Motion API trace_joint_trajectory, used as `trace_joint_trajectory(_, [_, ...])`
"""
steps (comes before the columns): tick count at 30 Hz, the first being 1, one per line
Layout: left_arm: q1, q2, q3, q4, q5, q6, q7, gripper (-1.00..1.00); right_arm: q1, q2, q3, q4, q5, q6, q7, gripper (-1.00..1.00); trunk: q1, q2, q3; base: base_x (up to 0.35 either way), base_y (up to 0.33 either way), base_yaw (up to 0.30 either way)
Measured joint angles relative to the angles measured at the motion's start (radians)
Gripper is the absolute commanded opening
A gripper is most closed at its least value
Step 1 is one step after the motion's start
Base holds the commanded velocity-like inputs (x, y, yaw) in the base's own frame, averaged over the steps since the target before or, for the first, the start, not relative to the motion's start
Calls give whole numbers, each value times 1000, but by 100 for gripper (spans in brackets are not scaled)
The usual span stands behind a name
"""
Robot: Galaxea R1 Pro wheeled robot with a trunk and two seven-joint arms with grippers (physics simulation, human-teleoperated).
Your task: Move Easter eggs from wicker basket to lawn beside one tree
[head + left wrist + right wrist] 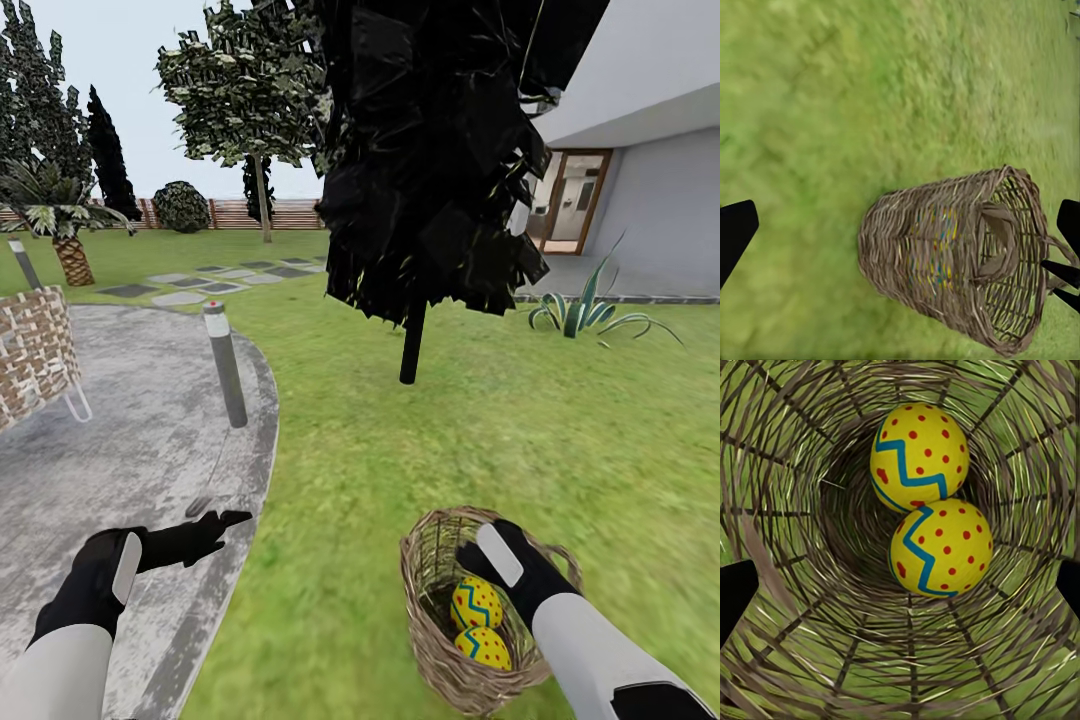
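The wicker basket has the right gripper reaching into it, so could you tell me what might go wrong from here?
The two Easter eggs touch, so gripping one may nudge the other aside. The right gripper sits at the rim of the wicker basket; a finger could catch the weave and tip it on the lawn. A third egg may lie hidden beneath them.

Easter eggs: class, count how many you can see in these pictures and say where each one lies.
2. One egg lies deep in the wicker basket; the other egg touches it, beside it in the same basket. A third could be hidden beneath them.
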Motion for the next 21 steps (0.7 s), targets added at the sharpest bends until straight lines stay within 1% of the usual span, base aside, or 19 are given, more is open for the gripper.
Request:
trace_joint_trajectory(5, [0,0,0,0,0,-2,0,100,0,-10,-5,-1,0,1,1,100,19,-35,-16,0,0,0])
trace_joint_trajectory(6, [-4,4,-6,0,2,4,-1,100,0,-12,0,1,6,6,7,100,19,-35,-16,0,0,0])
trace_joint_trajectory(7, [-4,-1,-7,0,1,10,-1,100,-1,-6,6,0,11,12,13,100,19,-35,-16,0,0,0])
trace_joint_trajectory(9, [-3,-4,-6,0,1,12,-1,100,-1,-2,7,-1,21,23,24,100,19,-35,-16,0,0,0])
trace_joint_trajectory(10, [-3,-4,-7,0,1,12,-1,100,-1,0,9,-1,16,29,28,100,19,-35,-16,0,0,0])
trace_joint_trajectory(21, [-3,-3,-8,0,1,12,-2,100,-1,-7,69,-1,12,32,90,100,61,-112,-50,0,0,0])
